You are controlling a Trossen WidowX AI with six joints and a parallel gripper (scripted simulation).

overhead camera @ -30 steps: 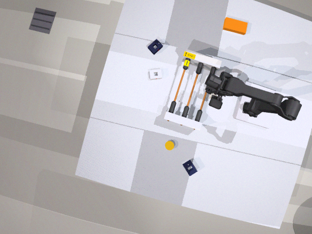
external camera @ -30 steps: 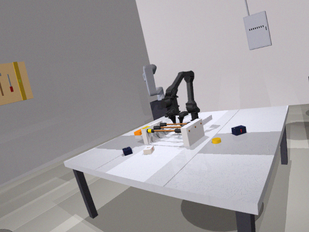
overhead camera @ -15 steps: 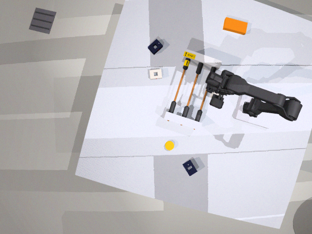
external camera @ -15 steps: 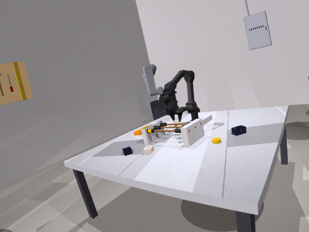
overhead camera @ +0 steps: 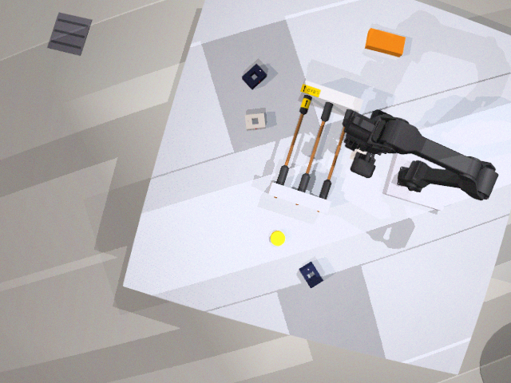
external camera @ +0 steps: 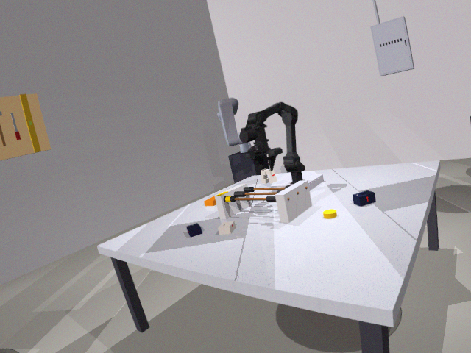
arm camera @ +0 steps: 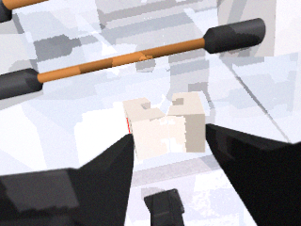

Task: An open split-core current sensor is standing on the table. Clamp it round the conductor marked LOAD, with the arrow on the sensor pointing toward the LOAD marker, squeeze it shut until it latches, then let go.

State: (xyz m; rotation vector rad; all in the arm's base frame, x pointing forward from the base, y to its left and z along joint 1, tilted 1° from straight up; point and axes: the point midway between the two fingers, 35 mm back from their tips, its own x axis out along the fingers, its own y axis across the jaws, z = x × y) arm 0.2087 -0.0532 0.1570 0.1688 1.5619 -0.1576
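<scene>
Cream-coloured, the open sensor (external camera: 266, 176) (arm camera: 157, 132) sits between the partly open gripper's (overhead camera: 353, 144) (external camera: 269, 168) (arm camera: 169, 137) fingers, gripped by its sides, right of the rods in the top view; squeezing harder might latch it prematurely, before it reaches the far-left LOAD conductor (overhead camera: 294, 140) (external camera: 252, 198).

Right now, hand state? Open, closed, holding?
Hand: closed on the open cream split-core sensor, one finger on each side.
</scene>
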